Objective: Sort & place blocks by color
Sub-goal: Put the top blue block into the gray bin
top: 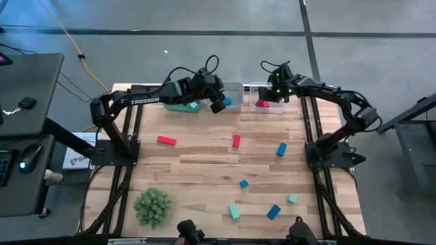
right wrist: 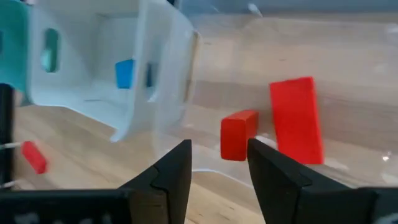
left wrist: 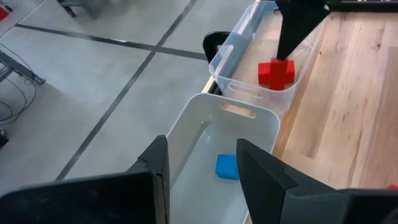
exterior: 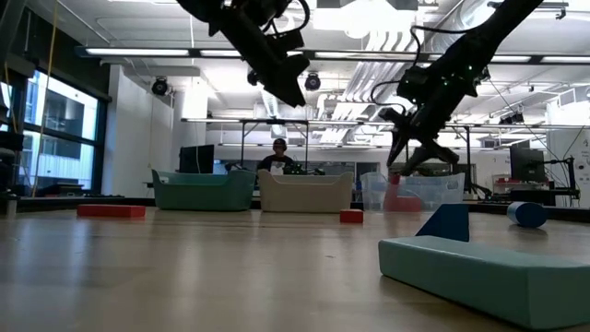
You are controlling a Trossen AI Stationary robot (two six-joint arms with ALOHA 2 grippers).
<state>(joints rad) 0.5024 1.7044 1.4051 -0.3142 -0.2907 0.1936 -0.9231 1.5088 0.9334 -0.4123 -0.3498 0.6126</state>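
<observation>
My left gripper hangs open above the white bin, where one blue block lies on the bottom. My right gripper is open over the clear bin, with one red block just let go at its fingertips, above another lying in the bin. A teal bin stands left of the white one. Loose on the table lie red bars, blue blocks and teal blocks.
The three bins stand side by side along the table's far edge. A green spiky plant ball sits near the near left corner. Bare wood shows in the table's middle and left. In the low view a person sits in the room beyond the bins.
</observation>
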